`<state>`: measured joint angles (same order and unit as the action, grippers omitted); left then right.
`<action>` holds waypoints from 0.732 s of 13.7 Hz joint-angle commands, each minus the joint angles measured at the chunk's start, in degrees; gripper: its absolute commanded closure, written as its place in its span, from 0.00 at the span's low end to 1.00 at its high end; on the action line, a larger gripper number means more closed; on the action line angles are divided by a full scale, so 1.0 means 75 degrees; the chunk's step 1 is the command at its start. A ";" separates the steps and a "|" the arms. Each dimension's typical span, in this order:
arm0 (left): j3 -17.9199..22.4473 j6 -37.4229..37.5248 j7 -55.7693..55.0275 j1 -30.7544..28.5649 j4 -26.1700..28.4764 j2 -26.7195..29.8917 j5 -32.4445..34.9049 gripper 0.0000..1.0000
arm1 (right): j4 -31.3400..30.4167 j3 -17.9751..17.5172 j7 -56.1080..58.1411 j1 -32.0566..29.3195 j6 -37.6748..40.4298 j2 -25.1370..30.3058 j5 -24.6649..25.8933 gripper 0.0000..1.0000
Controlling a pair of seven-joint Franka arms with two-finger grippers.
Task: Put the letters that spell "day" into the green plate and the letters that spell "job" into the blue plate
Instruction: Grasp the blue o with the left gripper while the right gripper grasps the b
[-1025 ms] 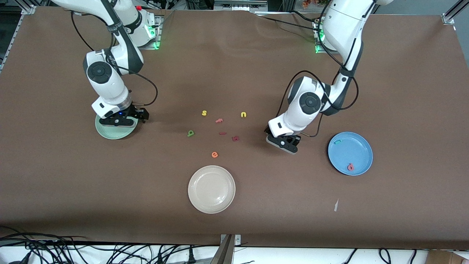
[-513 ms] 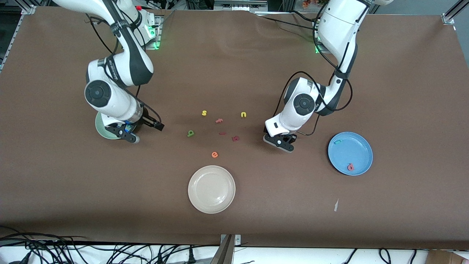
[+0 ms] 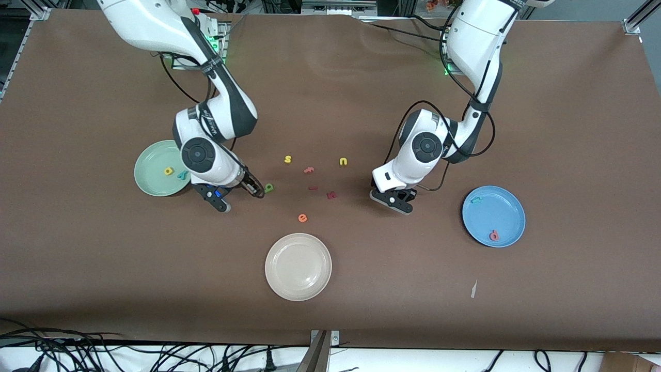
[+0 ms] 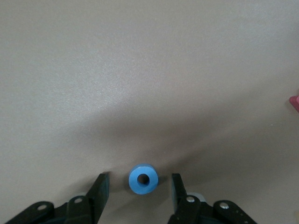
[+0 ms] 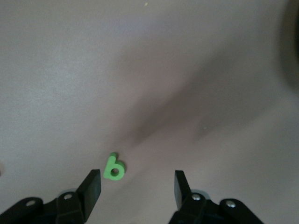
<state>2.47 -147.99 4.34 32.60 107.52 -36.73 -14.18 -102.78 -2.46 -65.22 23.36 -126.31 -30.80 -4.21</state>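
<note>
even overhead light, sharp front view; soft arm shadows on brown table [image 3: 568, 129]; wrist views washed-out, dim, slightly soft.

- The green plate [image 3: 155, 170] is round and pale, at the right arm's end of the worktop. A yellow a [image 3: 168, 171] and a teal y [image 3: 182, 175] lie flat in it, side by side.
- The green d [image 3: 269, 187] lies flat on the worktop, near the green plate.
- The blue plate [image 3: 501, 209] is round and bright, at the left arm's end. A teal j [image 3: 475, 200] and a pink b [image 3: 494, 235] lie in it, apart.
- The blue o [image 4: 143, 179] is a small ring, flat on the worktop.
</note>
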 commanded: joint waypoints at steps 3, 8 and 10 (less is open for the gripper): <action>0.0058 -0.0072 0.0043 0.0200 -0.0250 -0.0247 -0.0125 0.45 | 0.0158 0.0094 -0.1134 0.0493 -0.0711 -0.0486 0.0138 0.28; 0.0069 -0.0072 0.0066 0.0212 -0.0250 -0.0235 -0.0114 0.54 | 0.0064 0.0117 -0.1558 0.0635 -0.1100 -0.0709 0.0362 0.27; 0.0069 -0.0072 0.0066 0.0212 -0.0250 -0.0235 -0.0102 0.54 | -0.0181 0.0117 -0.1558 0.0635 -0.1415 -0.0710 0.0362 0.27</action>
<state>2.60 -148.32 4.35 33.36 106.74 -37.25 -14.18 -102.84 -2.20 -75.42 27.39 -134.75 -35.98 -2.67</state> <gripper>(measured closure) 0.537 0.269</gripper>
